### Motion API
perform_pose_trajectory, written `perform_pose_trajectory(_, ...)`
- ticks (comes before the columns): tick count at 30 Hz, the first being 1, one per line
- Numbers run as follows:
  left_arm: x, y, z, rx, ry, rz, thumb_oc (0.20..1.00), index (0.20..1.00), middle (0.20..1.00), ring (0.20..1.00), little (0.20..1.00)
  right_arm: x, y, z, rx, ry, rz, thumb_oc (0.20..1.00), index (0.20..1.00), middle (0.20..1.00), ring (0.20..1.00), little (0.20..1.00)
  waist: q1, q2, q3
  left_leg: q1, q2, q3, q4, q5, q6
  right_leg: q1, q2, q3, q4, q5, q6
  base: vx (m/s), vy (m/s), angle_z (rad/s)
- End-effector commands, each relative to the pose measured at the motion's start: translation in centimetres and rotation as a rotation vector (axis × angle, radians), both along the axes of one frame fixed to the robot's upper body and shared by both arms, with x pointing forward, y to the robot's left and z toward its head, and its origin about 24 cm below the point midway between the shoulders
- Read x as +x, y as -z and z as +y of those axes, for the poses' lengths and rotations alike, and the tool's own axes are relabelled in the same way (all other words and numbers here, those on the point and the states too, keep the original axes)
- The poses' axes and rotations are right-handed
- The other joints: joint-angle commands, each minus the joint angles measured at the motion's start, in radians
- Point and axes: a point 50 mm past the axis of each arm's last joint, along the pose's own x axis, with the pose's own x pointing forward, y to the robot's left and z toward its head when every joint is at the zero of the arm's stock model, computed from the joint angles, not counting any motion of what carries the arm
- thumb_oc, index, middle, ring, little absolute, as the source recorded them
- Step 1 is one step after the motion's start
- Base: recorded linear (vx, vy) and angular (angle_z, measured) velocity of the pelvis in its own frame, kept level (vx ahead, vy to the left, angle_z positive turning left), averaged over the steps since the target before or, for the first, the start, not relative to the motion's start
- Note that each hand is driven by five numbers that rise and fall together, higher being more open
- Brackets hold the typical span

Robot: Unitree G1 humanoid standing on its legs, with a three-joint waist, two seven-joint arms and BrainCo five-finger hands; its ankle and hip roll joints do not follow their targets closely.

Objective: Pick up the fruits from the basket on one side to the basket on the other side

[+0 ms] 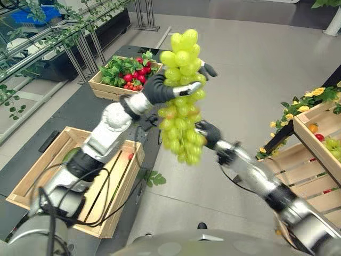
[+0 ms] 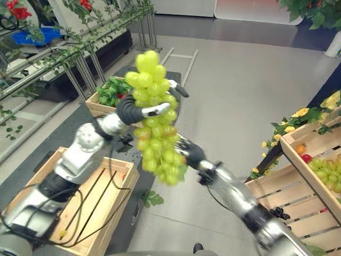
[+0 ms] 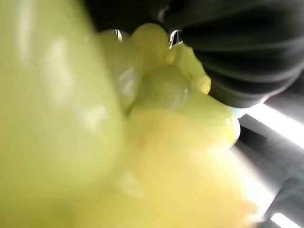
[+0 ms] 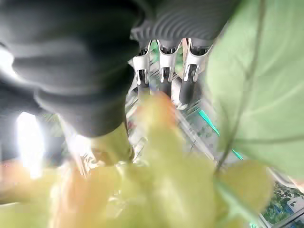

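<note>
My left hand (image 1: 160, 88) curls round the upper part of the green grape bunch (image 1: 181, 96); my right hand (image 1: 209, 132) cups its lower half with fingers bent. The bunch hangs upright, long axis vertical, in the air between the crates.

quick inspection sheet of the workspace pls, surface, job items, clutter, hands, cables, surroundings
surface: grey floor, dark table under the left-side crates
job's things: big bunch of green grapes held up in mid-air between both hands; nearly empty wooden crate on the robot's left; wooden crate on a stand on its right, already holding fruit
clutter: farther crate of red fruit and green leaves; loose green leaf on the floor
hands: left hand curled round the upper part of the bunch; right hand against its lower part, grip hidden
cables: black ones looping along the left arm
surroundings: metal railing with vine leaves at left; yellow flowers by the right stand
</note>
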Motion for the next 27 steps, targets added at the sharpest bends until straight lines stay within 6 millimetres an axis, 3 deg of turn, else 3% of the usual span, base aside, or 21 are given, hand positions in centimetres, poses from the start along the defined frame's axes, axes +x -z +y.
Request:
perform_pose_trajectory(1, 0.3, -3.3, -0.2, -0.034, -0.003, -0.164, 0.200, 0.200, 0.200, 0.200, 0.200, 0.8, -5.1, -0.1, 0.039, -0.066, -0.242, 1.000, 1.000, 1.000, 1.000, 1.000, -0.022, -0.052, -0.041, -0.001, -0.021, -0.009, 0.013, 0.015, -0.003, 0.040, -0.030, -0.016, 0.037, -0.025, 0.093, 0.00, 0.011, -0.07)
perform_pose_trajectory(7, 0.4, -3.6, 1.1, 0.008, -0.041, -0.174, 0.200, 0.200, 0.200, 0.200, 0.200, 0.7, -6.2, -0.8, -0.016, -0.074, -0.283, 1.000, 1.000, 1.000, 1.000, 1.000, -0.020, -0.052, -0.037, -0.003, -0.026, -0.006, 0.021, 0.010, 0.000, 0.031, -0.035, -0.010, 0.047, -0.022, 0.096, 0.00, 0.008, -0.02)
perform_pose_trajectory(15, 0.4, -3.7, 1.4, 0.059, -0.049, -0.183, 0.200, 0.200, 0.200, 0.200, 0.200, 0.8, -6.5, -1.1, -0.059, -0.068, -0.310, 1.000, 1.000, 1.000, 1.000, 1.000, -0.019, -0.050, -0.034, -0.001, -0.028, -0.005, 0.020, 0.011, 0.001, 0.031, -0.039, -0.007, 0.050, -0.021, 0.097, 0.00, 0.000, 0.00)
perform_pose_trajectory(22, 0.1, -4.3, -0.1, 0.097, 0.011, -0.218, 0.200, 0.200, 0.200, 0.200, 0.200, 1.3, -6.4, -0.6, -0.136, -0.124, -0.306, 1.000, 1.000, 1.000, 1.000, 1.000, -0.019, -0.051, -0.028, -0.001, -0.030, -0.007, 0.018, 0.012, 0.003, 0.029, -0.041, -0.005, 0.050, -0.016, 0.100, -0.01, 0.001, 0.00)
perform_pose_trajectory(27, 0.0, -4.7, -1.8, 0.093, 0.053, -0.241, 0.200, 0.200, 0.200, 0.200, 0.200, 1.3, -6.2, 0.9, -0.145, -0.183, -0.303, 1.000, 1.000, 1.000, 1.000, 1.000, -0.023, -0.051, -0.024, -0.001, -0.029, -0.006, 0.015, 0.014, 0.003, 0.028, -0.041, -0.005, 0.048, -0.015, 0.100, 0.01, 0.003, 0.00)
